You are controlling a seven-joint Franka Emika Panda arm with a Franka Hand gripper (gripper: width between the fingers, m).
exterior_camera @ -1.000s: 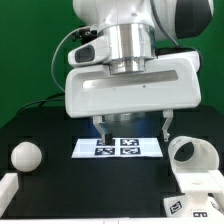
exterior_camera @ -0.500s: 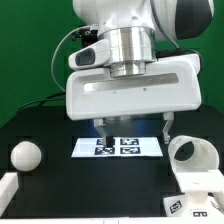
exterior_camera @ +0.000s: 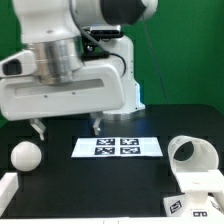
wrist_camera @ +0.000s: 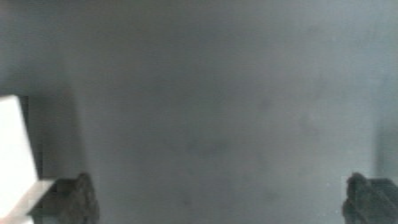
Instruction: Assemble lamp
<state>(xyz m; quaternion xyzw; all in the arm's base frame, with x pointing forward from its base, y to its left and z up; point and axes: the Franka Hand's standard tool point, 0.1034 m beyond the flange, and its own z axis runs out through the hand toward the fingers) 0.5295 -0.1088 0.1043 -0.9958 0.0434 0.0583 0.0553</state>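
The round white bulb [exterior_camera: 25, 156] lies on the black table at the exterior view's left. The white cone shade [exterior_camera: 190, 151] lies on its side at the right, its opening towards the camera. The square base [exterior_camera: 203, 183] with a tag sits just in front of it. My gripper [exterior_camera: 67, 126] hangs open and empty above the table, behind and to the right of the bulb and left of the marker board. In the blurred wrist view my gripper [wrist_camera: 217, 200] shows only dark fingertips [wrist_camera: 63, 198] wide apart over bare table.
The marker board [exterior_camera: 120, 146] lies flat at the table's middle. A white block [exterior_camera: 8, 188] sits at the front left corner. A pale strip [wrist_camera: 11, 150] shows at the wrist view's edge; what it is cannot be told. Green backdrop behind.
The arm has swung to the exterior view's left. The gripper moved from over the marker board to beside its left end, nearer the bulb. Its jaws stay open.
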